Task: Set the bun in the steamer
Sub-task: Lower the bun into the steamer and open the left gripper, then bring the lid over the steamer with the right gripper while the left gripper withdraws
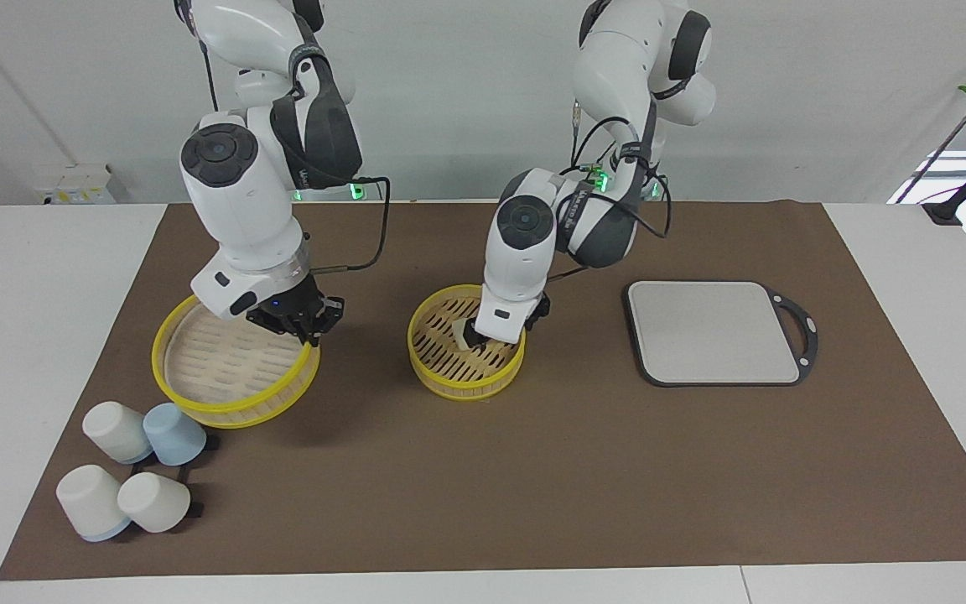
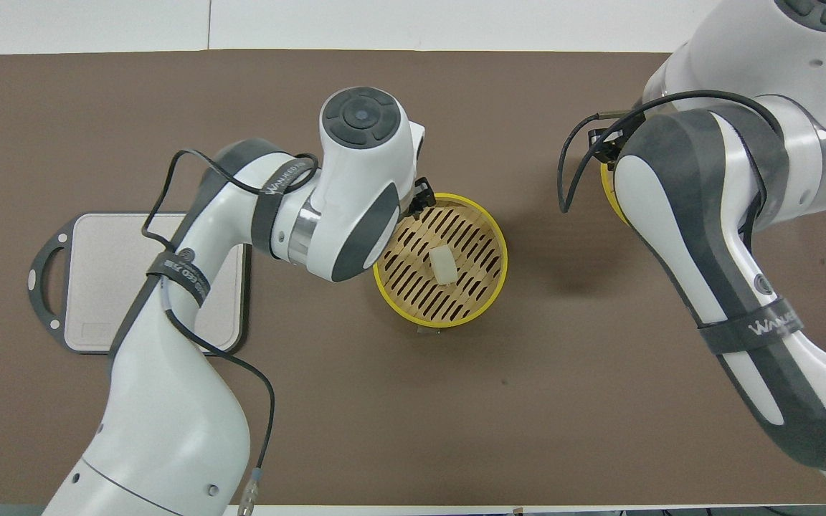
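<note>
Facing view: bun (image 1: 462,333) sits on the slatted floor of the steamer (image 1: 449,379) mid-mat, left gripper (image 1: 483,340) above the basket, over its rim, jaws spread and nothing in them; the fingertips are clear of the bun. Left arm bends down steeply from its base, wrist nearly vertical over the rim on the left arm's side. Right gripper (image 1: 309,330) is clamped on the rim of the steamer lid (image 1: 236,369) toward the right arm's end of the table, lid tilted with the gripped edge raised, forearm angled down over it. Grey board (image 1: 714,331) lies toward the left arm's end, cups (image 1: 132,478) farther from the robots than the lid. Overhead view: bun (image 2: 442,266) lies near the centre of the steamer (image 2: 493,279) floor, apart from the walls. Left arm's wrist housing covers the basket edge on its own side; right gripper is hidden under its forearm. Judgement: bun looks soft, light, easily dented and maybe tacky, so if regrasped take it across its short sides with light squeeze, and lift the jaws straight up
</note>
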Controlling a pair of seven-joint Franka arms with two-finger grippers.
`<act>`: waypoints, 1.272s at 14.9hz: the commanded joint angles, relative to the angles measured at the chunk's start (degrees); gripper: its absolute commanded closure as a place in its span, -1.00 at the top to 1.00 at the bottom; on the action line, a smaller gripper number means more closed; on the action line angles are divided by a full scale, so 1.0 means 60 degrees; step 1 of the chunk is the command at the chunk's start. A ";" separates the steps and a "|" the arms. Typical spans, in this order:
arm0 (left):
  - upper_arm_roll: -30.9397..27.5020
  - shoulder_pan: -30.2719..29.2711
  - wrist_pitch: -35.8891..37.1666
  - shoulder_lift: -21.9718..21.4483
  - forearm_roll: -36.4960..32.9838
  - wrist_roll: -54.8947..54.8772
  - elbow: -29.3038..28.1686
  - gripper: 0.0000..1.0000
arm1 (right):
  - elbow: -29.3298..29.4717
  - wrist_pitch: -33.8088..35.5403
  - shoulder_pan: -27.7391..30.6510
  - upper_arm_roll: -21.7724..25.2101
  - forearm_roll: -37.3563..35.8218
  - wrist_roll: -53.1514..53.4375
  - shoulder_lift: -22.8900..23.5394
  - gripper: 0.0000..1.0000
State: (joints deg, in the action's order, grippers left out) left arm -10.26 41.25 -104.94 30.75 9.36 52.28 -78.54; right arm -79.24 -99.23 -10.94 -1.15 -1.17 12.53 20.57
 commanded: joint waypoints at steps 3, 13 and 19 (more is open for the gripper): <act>-0.0209 -0.1218 0.0582 -0.1314 -0.0021 -0.0071 -0.0445 1.00 | -0.0108 -0.0233 -0.1660 -0.0042 -0.0098 0.2389 -0.0163 -1.00; -0.0223 -0.3080 0.2620 -0.3437 -0.0388 -0.3130 -0.1350 1.00 | 0.1445 -0.0891 -0.3875 -0.0042 -0.0099 0.6201 0.1771 -1.00; -0.0238 -0.3563 0.3395 -0.4347 -0.0402 -0.4668 -0.1749 1.00 | 0.1416 -0.1522 -0.4461 -0.0057 -0.0084 0.7126 0.2210 -1.00</act>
State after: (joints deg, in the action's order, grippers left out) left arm -12.05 20.68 -86.39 7.47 8.01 27.61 -86.75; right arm -72.58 -107.76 -37.23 -1.50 -1.21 53.88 32.45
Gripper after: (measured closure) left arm 0.000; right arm 0.912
